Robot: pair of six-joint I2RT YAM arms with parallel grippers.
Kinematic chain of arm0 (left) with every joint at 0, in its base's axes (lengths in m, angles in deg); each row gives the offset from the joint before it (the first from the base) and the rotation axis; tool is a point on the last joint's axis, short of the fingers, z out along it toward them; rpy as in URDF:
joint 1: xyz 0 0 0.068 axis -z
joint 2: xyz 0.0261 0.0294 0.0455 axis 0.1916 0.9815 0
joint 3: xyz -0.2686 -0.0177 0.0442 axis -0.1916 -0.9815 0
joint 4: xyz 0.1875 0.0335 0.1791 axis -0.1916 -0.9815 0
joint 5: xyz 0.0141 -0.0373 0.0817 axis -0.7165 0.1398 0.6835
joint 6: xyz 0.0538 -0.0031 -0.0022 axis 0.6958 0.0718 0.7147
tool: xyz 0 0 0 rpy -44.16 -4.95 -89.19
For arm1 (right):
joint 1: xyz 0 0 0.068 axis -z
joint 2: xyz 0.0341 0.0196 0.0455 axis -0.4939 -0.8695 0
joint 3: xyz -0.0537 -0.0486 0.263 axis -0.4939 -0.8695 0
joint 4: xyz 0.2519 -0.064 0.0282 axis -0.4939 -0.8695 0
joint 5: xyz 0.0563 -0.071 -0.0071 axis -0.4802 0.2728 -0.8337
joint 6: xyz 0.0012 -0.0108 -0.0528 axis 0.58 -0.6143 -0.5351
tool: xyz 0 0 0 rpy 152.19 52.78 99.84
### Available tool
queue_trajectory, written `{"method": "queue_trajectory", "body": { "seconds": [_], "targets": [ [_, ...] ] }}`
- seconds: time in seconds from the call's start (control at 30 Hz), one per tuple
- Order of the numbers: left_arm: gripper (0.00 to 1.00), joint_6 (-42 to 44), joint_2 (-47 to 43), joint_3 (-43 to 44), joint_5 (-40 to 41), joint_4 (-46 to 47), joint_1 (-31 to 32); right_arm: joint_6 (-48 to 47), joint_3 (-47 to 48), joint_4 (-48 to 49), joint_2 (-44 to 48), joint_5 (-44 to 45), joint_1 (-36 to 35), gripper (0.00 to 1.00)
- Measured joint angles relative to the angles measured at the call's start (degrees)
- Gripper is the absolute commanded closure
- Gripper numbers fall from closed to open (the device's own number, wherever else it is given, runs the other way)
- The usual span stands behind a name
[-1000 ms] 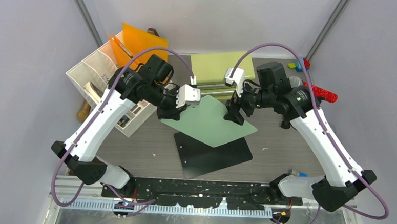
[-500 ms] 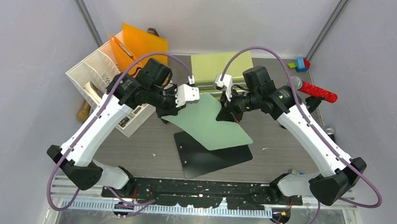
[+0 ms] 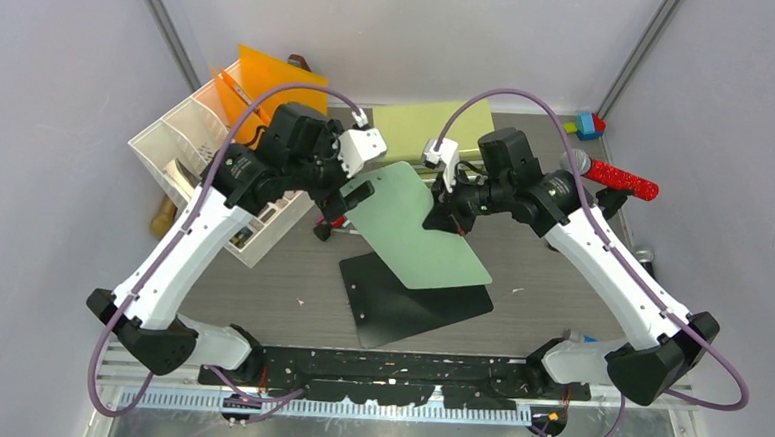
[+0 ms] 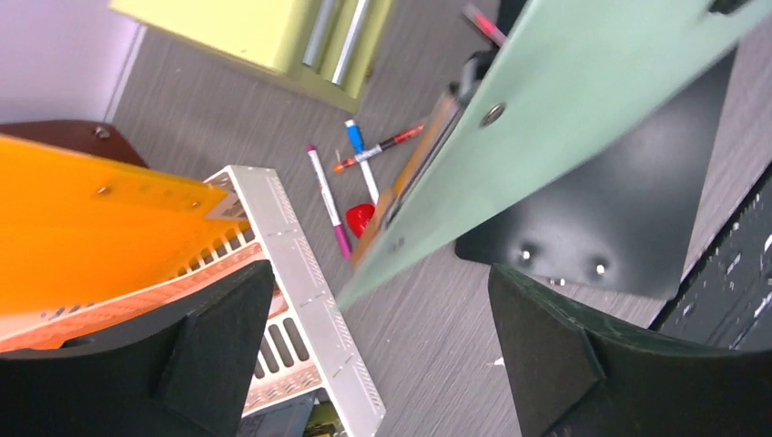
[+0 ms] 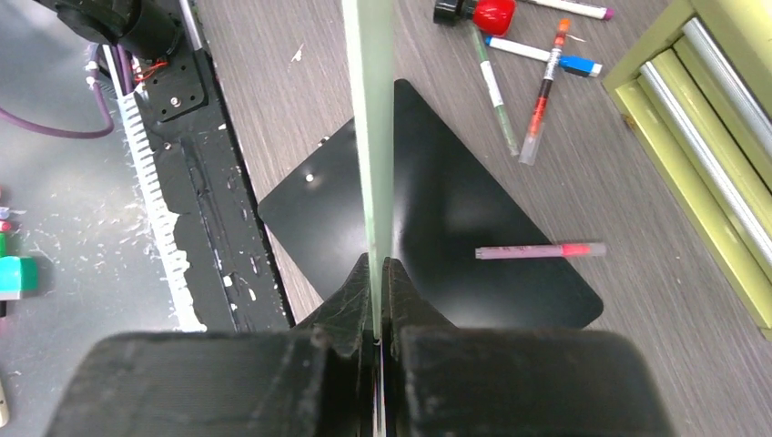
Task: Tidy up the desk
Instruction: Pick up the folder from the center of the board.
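Pinching what, the right gripper (image 5: 375,273)? — Reader
A pale green board (image 5: 369,109), edge-on between its closed fingers, the desk (image 5: 273,91) below it. The left gripper (image 4: 378,291): fingers spread, empty, the board just ahead. — Legend

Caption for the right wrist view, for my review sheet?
Right gripper clamped on a pale green board seen edge-on, above a black board and scattered pens on the desk.

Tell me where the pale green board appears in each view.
Top external: pale green board, tilted, at the centre.
Left wrist: the board slants across the upper right.
Right wrist: the board stands edge-on, top centre, in the right pincer.
Shared landmark: the black board under it.
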Motion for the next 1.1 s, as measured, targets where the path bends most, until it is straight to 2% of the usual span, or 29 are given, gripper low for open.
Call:
{"method": "queue_trajectory", "body": {
  "seconds": [0.4,0.6,0.8,1.1],
  "targets": [
    [0.01,-7.85,-2.99,4.02,0.31,1.97,-5.55,1.25,7.21,1.05,-2.80,6.47,-3.80,1.00],
    [0.00,-17.84,-2.69,9.25,-1.40,1.84,-12.37,4.15,10.58,4.81,-5.40,13.18,-5.75,1.00],
    [0.00,-32.02,-1.49,14.64,-7.74,2.40,-20.61,6.19,13.49,7.96,-8.13,18.67,-6.67,1.00],
    [0.00,-50.23,-0.74,9.51,-22.23,7.61,-26.75,5.44,13.14,8.13,-8.24,19.91,-8.13,1.00]
  ]
}}
